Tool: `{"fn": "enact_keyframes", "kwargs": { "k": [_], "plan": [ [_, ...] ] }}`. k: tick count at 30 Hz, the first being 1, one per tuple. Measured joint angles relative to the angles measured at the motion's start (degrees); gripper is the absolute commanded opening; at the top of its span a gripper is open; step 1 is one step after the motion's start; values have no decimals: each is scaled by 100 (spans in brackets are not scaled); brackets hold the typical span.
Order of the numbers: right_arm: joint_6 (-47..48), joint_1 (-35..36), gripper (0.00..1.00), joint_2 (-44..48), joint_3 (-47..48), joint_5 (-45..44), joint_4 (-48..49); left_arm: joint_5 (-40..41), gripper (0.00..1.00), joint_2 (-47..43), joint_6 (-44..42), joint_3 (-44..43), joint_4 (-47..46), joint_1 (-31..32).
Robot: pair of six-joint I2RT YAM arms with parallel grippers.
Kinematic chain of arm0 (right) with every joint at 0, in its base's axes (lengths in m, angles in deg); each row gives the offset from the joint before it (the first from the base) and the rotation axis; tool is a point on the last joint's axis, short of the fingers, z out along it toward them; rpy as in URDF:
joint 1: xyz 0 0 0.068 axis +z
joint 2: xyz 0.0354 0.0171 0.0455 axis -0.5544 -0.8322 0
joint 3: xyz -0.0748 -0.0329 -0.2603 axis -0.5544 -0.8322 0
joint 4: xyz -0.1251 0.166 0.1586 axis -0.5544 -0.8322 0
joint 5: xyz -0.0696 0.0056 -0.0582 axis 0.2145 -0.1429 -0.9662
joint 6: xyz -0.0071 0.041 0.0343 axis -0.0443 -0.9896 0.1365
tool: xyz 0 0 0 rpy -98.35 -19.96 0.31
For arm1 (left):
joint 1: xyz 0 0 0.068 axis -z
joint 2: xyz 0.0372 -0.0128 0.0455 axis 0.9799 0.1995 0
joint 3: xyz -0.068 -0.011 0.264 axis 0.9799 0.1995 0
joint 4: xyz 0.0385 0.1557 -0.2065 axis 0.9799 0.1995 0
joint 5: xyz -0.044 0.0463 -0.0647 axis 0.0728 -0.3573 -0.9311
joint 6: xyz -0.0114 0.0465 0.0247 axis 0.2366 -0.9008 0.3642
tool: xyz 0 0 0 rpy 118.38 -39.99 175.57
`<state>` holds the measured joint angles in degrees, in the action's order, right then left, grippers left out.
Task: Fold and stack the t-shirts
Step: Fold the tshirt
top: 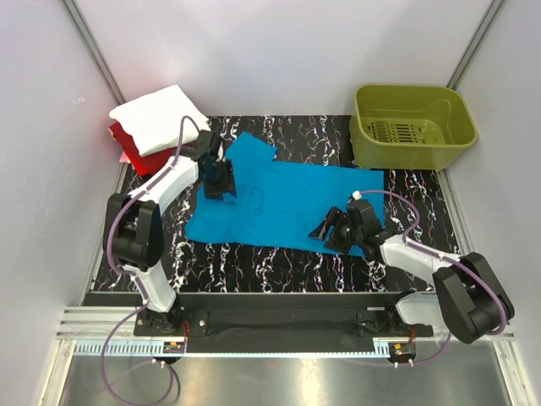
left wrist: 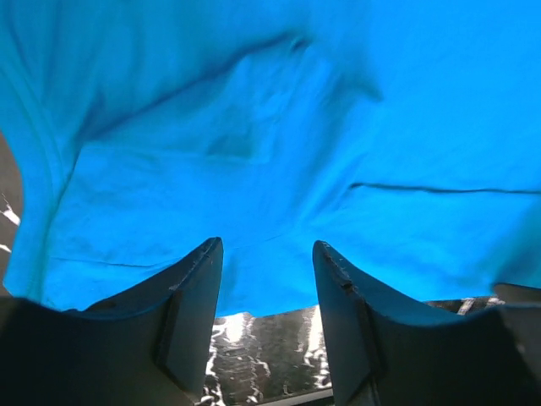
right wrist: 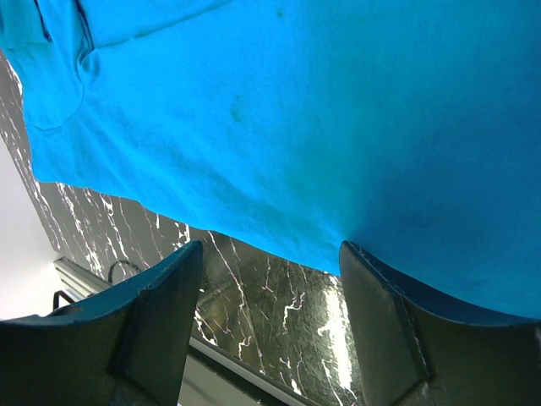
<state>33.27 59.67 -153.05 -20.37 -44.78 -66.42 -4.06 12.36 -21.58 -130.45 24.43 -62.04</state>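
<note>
You see turquoise-blue t-shirt filling nearly whole frame, creased, seam running down left side. Left gripper fingers dark, spread apart, tips at shirt's near edge. Black marbled table shows in gap between them

An olive-green plastic basket stands at the far right corner of the black table with white veins; its bottom has slots.

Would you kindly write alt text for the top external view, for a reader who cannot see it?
A turquoise t-shirt lies spread on a marbled table, the left claw and right claw at its edges. Far left, a white t-shirt tops a red t-shirt.
</note>
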Motion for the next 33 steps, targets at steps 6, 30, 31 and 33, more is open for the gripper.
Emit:
{"fn": "enact_keyframes", "kwargs": {
  "k": [6, 30, 31, 33],
  "plan": [
    [0, 0, 73, -35, 28, 4, 2, 20, 51, 157, 24, 588, -304, -2],
    [2, 0, 73, -195, 125, 116, 0, 17, 51, 953, 435, 472, -1001, -2],
    [2, 0, 73, -201, 125, 122, 0, 17, 50, 975, 439, 439, -994, -2],
    [2, 0, 73, -212, 125, 129, 0, 22, 49, 1023, 452, 367, -988, -2]
  ]
}}
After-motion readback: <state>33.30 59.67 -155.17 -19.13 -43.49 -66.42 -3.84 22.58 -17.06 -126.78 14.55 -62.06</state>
